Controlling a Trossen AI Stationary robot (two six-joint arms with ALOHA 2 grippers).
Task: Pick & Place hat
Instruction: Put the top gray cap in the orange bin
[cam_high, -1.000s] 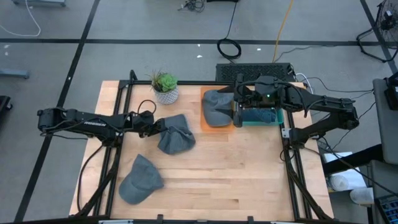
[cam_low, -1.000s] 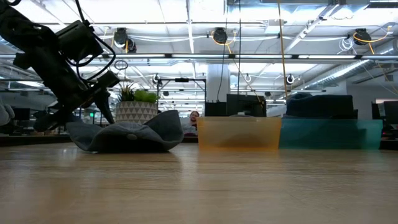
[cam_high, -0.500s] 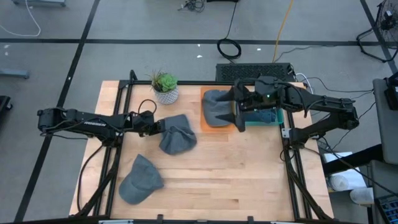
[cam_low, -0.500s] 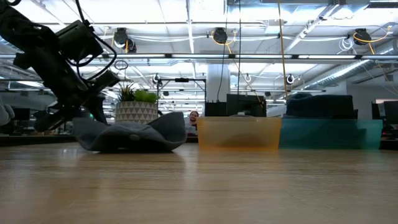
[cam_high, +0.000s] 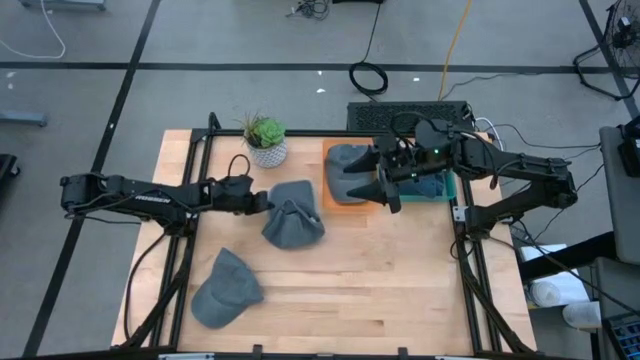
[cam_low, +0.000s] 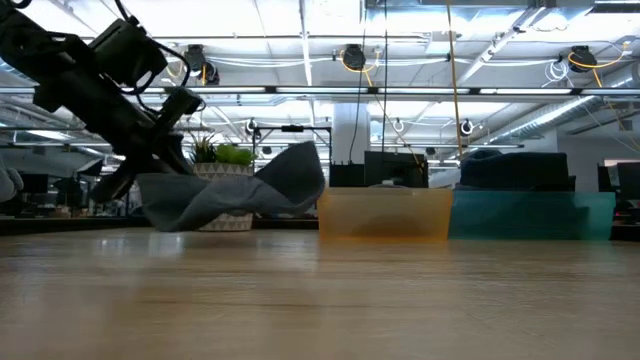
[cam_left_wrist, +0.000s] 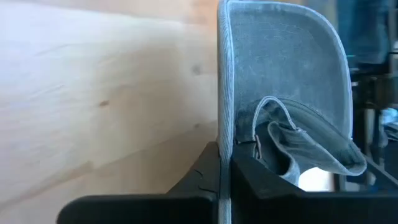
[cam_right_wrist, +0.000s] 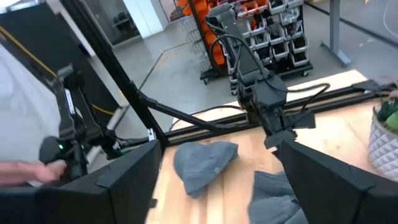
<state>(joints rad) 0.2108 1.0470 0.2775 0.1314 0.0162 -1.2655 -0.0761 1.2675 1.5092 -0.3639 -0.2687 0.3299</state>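
Note:
A grey hat (cam_high: 293, 216) lies left of the table's middle, with my left gripper (cam_high: 265, 203) shut on it from its left side. In the low view the hat (cam_low: 240, 195) is tipped, its right part raised. The left wrist view shows its curved brim (cam_left_wrist: 280, 74) standing on edge. A second grey hat (cam_high: 227, 288) lies flat at the near left. A third hat (cam_high: 350, 170) rests in the orange bin (cam_high: 345, 203). My right gripper (cam_high: 385, 190) hovers open over the bins, holding nothing. My left gripper pinches the brim's edge (cam_left_wrist: 224, 152) between its two fingers (cam_left_wrist: 202, 186). It comes from the table's left, slanting down. The brim stands on edge between the fingers. The hat is tipped up on its right side; whether its low part (cam_low: 185, 222) touches the table, I cannot tell.
A potted plant (cam_high: 266, 140) stands at the far edge, just behind the held hat. A teal bin (cam_high: 432, 187) sits right of the orange one, under the right arm. Bare wood (cam_high: 380, 270) spreads across the near right of the table.
My left gripper has shut on the hat's brim, rolled at the wrist and risen a little. The hat has slid slightly toward the table's right edge and tipped up, its right part lifting. My right gripper has rolled in place above the bins, staying open.

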